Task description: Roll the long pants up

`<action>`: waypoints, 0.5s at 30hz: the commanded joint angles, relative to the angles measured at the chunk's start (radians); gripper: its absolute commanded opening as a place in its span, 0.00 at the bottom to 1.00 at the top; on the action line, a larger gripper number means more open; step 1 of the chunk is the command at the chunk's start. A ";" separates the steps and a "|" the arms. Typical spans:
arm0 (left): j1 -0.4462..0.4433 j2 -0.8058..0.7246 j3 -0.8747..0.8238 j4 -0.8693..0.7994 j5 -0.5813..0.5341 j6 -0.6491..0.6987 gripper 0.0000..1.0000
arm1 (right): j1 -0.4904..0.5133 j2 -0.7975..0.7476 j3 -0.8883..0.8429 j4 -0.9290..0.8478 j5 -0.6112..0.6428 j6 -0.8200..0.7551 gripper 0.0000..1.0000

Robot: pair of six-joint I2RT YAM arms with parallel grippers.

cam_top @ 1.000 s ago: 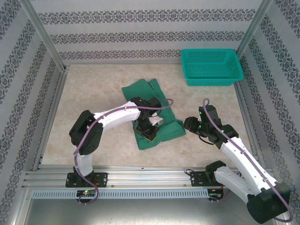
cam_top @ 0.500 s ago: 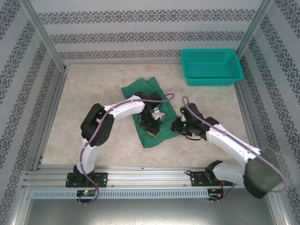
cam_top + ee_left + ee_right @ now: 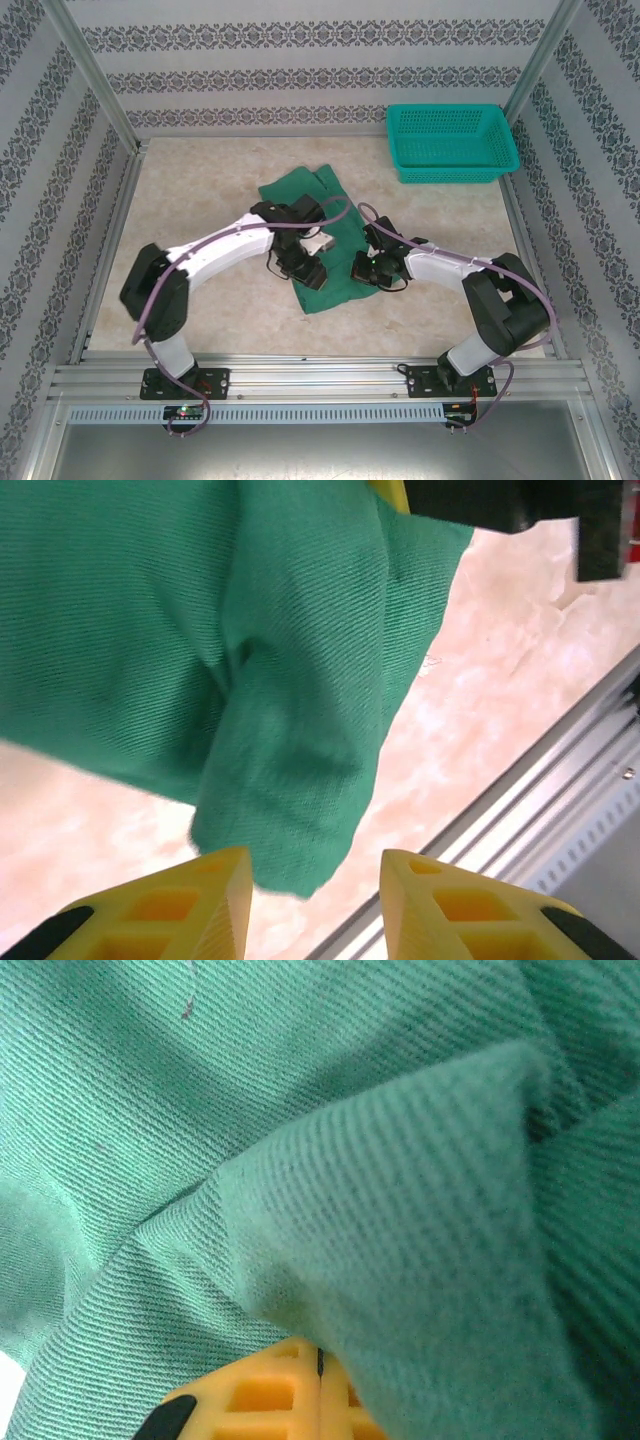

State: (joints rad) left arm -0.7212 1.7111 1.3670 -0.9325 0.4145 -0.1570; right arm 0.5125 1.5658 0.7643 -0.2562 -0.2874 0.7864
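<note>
On the table (image 3: 200,200), the long pants (image 3: 312,192) lie folded mid-frame, their long axis running from upper left to lower right. The left gripper (image 3: 315,875) hangs with its fingers apart over their lower corner. The right gripper (image 3: 320,1385) is closed, pinching a fold at their right edge.

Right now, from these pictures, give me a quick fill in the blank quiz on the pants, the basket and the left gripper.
1. The long pants are made of dark ___ cloth.
2. The teal basket sits in the far ___ corner of the table.
3. The left gripper is ___, not shut, with a gap between its yellow fingers.
Missing words: green; right; open.
</note>
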 commanded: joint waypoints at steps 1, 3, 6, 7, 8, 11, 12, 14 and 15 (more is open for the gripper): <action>-0.050 -0.102 -0.073 0.089 -0.087 0.014 0.39 | -0.006 0.045 -0.022 0.022 0.001 0.021 0.00; -0.072 -0.132 -0.139 0.207 0.012 -0.012 0.37 | -0.006 0.044 -0.037 0.030 0.005 0.026 0.00; -0.080 -0.094 -0.197 0.347 0.107 -0.076 0.24 | -0.011 0.040 -0.050 0.031 0.009 0.031 0.00; -0.080 -0.056 -0.199 0.367 0.121 -0.084 0.19 | -0.011 0.039 -0.053 0.033 0.010 0.033 0.00; -0.079 -0.018 -0.200 0.383 0.124 -0.098 0.13 | -0.012 0.040 -0.054 0.032 0.009 0.034 0.00; -0.072 0.107 -0.175 0.342 0.036 -0.113 0.05 | -0.012 0.043 -0.053 0.025 0.005 0.034 0.00; -0.060 0.159 -0.153 0.300 -0.001 -0.122 0.04 | -0.013 0.043 -0.051 0.018 0.009 0.035 0.00; -0.021 0.257 -0.132 0.243 -0.066 -0.168 0.02 | -0.012 0.036 -0.055 0.010 0.009 0.029 0.00; -0.007 0.294 -0.125 0.224 -0.089 -0.183 0.02 | -0.013 0.028 -0.058 0.003 0.012 0.027 0.00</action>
State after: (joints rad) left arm -0.7750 1.9190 1.2285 -0.6403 0.4709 -0.2775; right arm 0.5121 1.5734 0.7475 -0.1974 -0.3054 0.8093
